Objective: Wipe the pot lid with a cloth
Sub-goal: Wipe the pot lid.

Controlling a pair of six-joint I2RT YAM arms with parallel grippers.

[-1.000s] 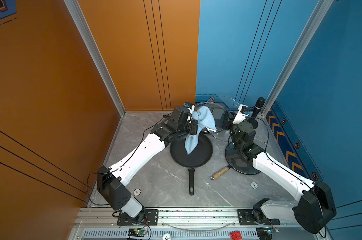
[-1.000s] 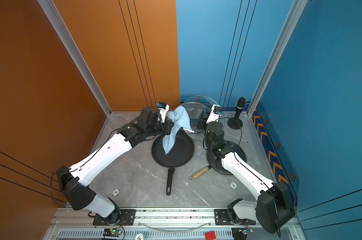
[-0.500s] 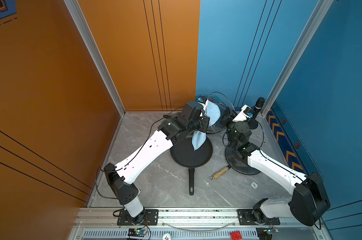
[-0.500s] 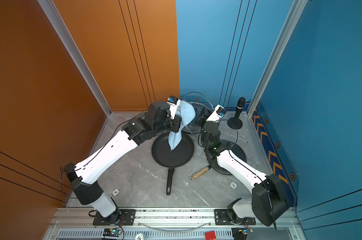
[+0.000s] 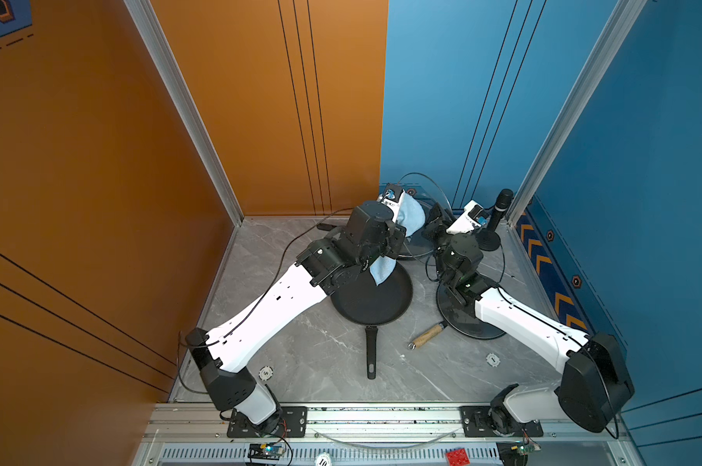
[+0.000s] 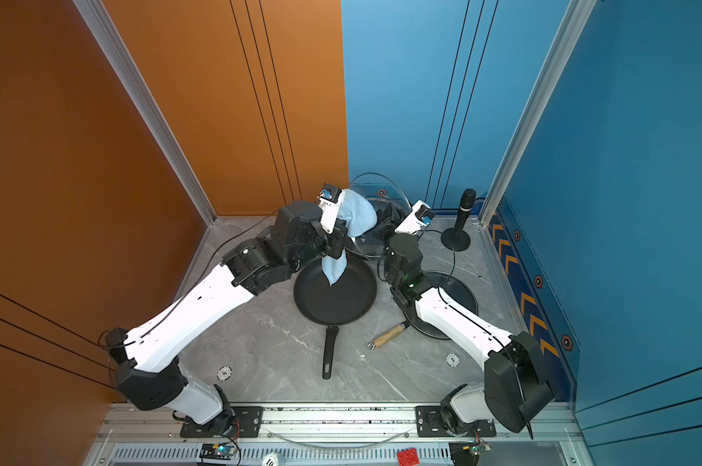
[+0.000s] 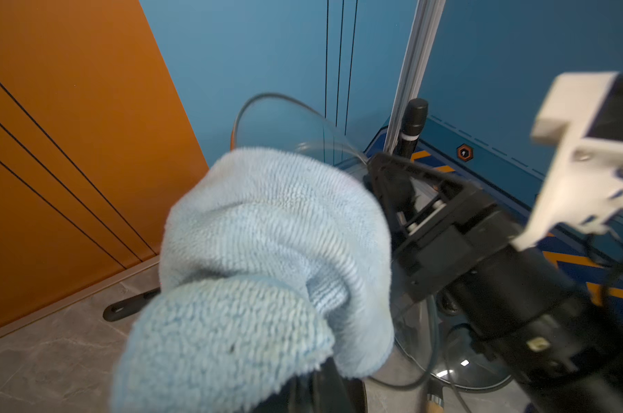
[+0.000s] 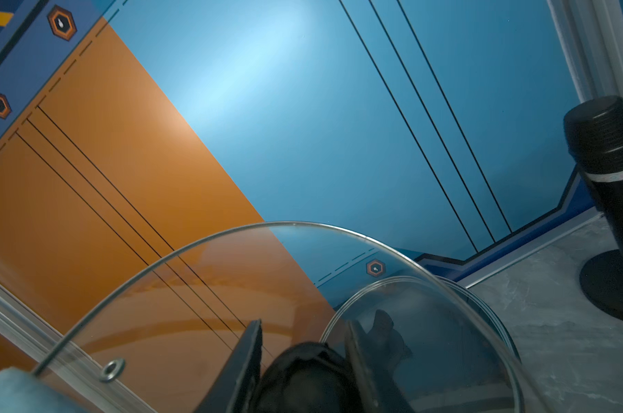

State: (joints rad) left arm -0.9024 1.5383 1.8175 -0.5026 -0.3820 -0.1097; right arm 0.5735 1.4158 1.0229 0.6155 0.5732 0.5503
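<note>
The booth in front of me is half orange wall (image 5: 260,101) and half blue wall (image 5: 442,101), closed round a grey marble tabletop (image 5: 309,343). The left arm (image 5: 268,306) reaches farther toward the back corner than it did a second ago, stretched out over the black frying pan (image 5: 365,310). The right arm (image 5: 522,322) has shifted slightly to meet it.

Between them the glass pot lid (image 6: 381,189) is held clear of the table, tilted up on edge, and its rim sits higher against the blue wall than before. The right gripper (image 8: 302,364) is clamped on the lid's dark knob, with a jaw on either side of it.

The cloth (image 6: 357,218) has travelled with the left arm. A second ago its bunch sat at the lid's near edge; now it bulges against the glass farther back. A tail of it hangs down above the frying pan, and I cannot tell whether it brushes the pan.

The left gripper (image 6: 343,234) is buried in the folds, so its fingers are hidden. The cloth hangs from it, though, so I take them as clenched on the fabric. In the right wrist view a corner of cloth meets the lid's rim.

To me this reads as a wiping stroke under way: one sweep across part of the glass, with the rest of the face left to do. A microphone (image 5: 498,214) stands at the back by the blue wall, apart from all of this.
</note>
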